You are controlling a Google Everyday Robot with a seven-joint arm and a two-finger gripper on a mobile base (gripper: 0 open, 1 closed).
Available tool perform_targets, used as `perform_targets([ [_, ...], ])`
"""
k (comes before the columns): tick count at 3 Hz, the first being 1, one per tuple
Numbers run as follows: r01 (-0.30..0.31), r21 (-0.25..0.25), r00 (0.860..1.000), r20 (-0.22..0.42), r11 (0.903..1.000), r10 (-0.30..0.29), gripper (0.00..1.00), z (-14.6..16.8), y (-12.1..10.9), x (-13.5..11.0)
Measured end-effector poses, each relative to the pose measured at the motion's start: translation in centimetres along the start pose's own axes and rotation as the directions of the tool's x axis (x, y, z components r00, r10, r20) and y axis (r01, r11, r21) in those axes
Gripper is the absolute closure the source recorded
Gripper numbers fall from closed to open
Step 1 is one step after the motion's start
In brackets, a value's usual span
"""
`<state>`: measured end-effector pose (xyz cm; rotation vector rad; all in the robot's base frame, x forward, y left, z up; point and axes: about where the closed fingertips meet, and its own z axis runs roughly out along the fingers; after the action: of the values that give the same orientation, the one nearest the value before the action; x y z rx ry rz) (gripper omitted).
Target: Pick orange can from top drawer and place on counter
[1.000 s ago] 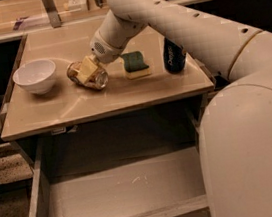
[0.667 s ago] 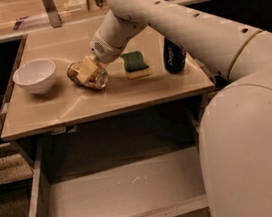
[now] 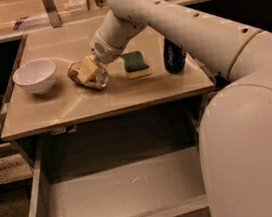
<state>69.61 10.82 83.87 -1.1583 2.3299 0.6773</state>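
The orange can (image 3: 98,80) lies tilted on its side on the beige counter (image 3: 124,96), left of centre. My gripper (image 3: 86,71) reaches down from the right. Its pale fingers (image 3: 88,68) are opening over the can, which rests on the counter. The top drawer (image 3: 118,196) is pulled fully open below the counter, and its grey bottom holds nothing.
A white bowl (image 3: 35,76) stands on the counter to the left of the can. A green and yellow sponge (image 3: 136,65) and an upright dark blue can (image 3: 173,57) stand to its right. My arm and body fill the right side.
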Motion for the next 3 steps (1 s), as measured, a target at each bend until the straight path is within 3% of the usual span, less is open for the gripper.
perform_targets([
  [1,0.0,0.0,1.0,0.0,1.0,0.0,0.13,0.0,0.0,0.0],
  [2,0.0,-0.001,1.0,-0.001,1.0,0.0,0.0,0.08,0.02,0.01],
  [3,0.0,-0.001,1.0,-0.001,1.0,0.0,0.0,0.08,0.03,0.01],
])
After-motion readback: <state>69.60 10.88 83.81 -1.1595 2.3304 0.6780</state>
